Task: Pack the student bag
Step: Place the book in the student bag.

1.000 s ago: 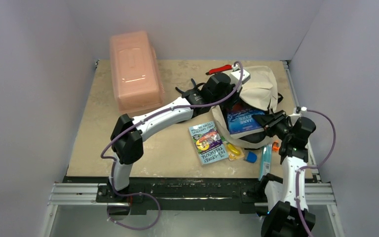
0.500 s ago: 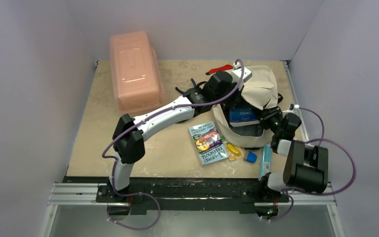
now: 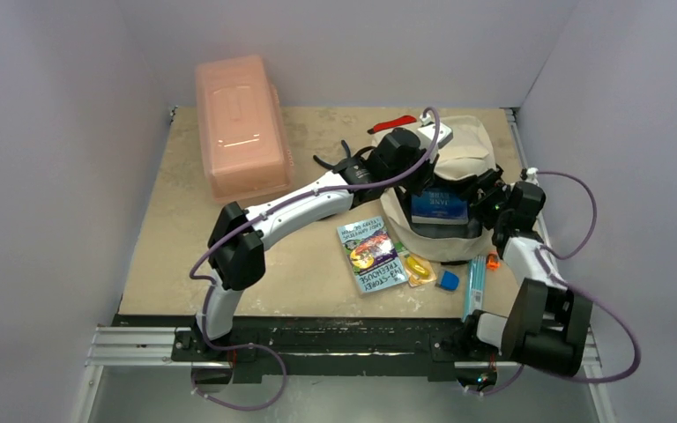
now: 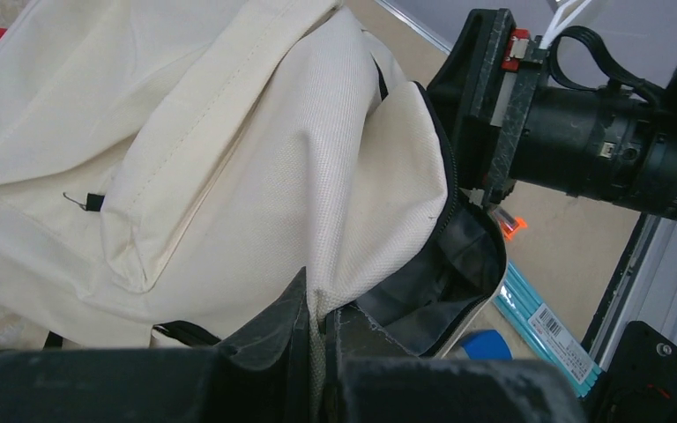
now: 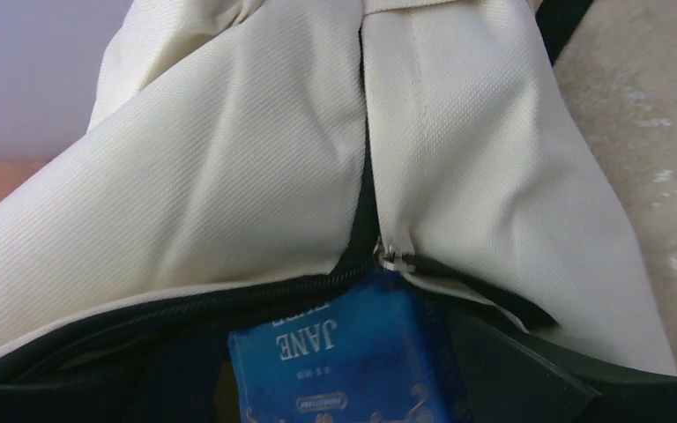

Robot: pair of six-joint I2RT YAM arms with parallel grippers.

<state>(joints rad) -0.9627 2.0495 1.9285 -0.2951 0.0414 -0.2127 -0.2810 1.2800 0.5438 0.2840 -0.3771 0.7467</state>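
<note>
Cream-beige fabric: the student bag (image 3: 469, 148) lies on the far right part of the table (image 3: 185, 238), with its black-lined mouth gaping toward the arms.
Inside the bag: a blue book (image 3: 438, 207) with "JANE" on its cover sits in the opening. In the right wrist view the metal zip pull (image 5: 395, 260) hangs just above it.
Left gripper (image 4: 322, 322): closed tight, pinching a fold of the bag's cream cloth at the rim of the mouth, on the bag's left side.
Right gripper (image 3: 487, 199): at the right rim of the mouth, pointing into the bag. Its jaws are fully open and it grips nothing.
Straps: black webbing straps (image 3: 339, 163) trail out to the left of the bag, beside the left arm.
In front of the bag: a colourful paperback (image 3: 372, 256) lies flat on the table. Just to its right are a yellow packet (image 3: 419, 269) and a small blue block (image 3: 448, 280).
Right front: a teal pack of pens (image 3: 474, 286) lies near the edge, with a small orange piece (image 3: 492, 261) beside it.
Pink box (image 3: 238, 123): rigid plastic, at the far left, well apart from the bag.
Red item (image 3: 394, 123): behind the bag's far left corner, too small to identify.
</note>
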